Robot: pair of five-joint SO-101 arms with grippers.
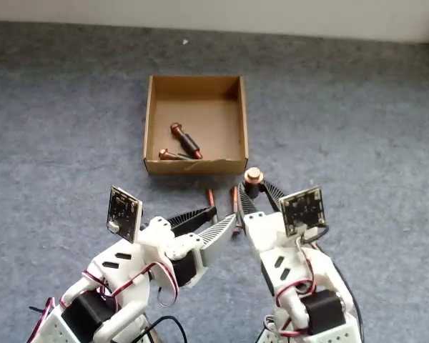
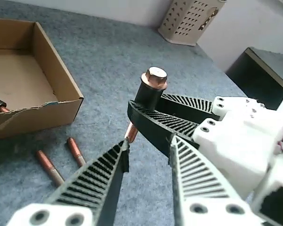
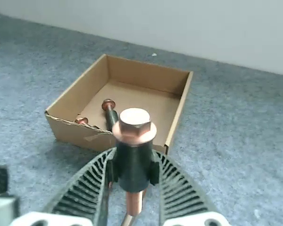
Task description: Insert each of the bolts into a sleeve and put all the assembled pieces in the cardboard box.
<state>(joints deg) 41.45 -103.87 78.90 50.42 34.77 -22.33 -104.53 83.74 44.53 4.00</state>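
Observation:
My right gripper is shut on a black sleeve held upright just in front of the cardboard box. A copper bolt sits in the sleeve, its head on top and its thread poking out below. My left gripper stands open right beside it, one fingertip close to the protruding thread. Two assembled pieces lie inside the box. Two loose bolts lie on the carpet before the box's front wall.
Grey carpet covers the whole surface. A perforated beige container stands far off by the wall, and a dark piece of furniture is beyond the right arm. The box's front wall is torn along its top edge.

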